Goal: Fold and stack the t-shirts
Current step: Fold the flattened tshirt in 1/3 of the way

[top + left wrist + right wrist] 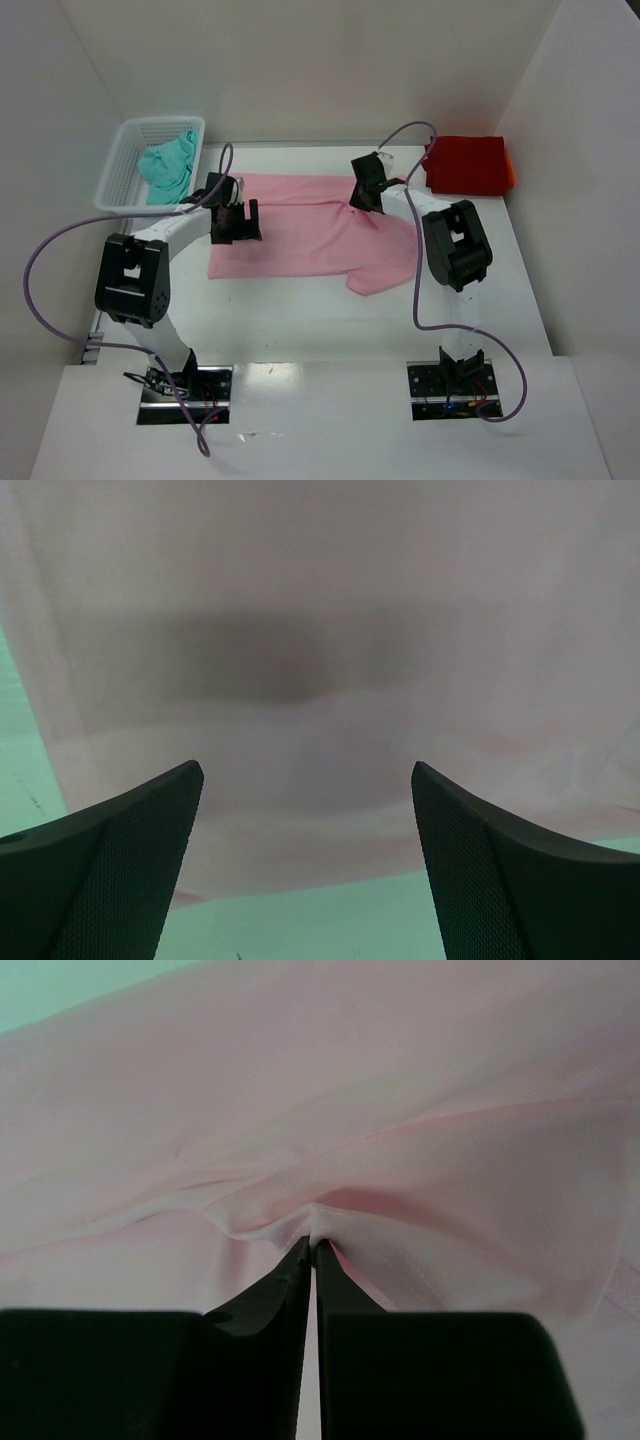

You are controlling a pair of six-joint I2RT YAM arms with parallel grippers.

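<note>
The light pink t-shirt point(300, 235) lies spread across the middle of the table. My right gripper point(364, 190) is shut on a hemmed fold of it near its far right edge; the right wrist view shows the pinched cloth point(313, 1222) at the fingertips. My left gripper point(233, 217) hovers open over the shirt's left edge, with pink cloth point(320, 660) between and beyond the two fingers. The red t-shirt point(468, 165) lies folded at the far right. The teal t-shirt point(168, 165) lies crumpled in the basket.
The white mesh basket point(125, 165) stands at the far left. White walls close in the table at the back and both sides. Purple cables loop beside each arm.
</note>
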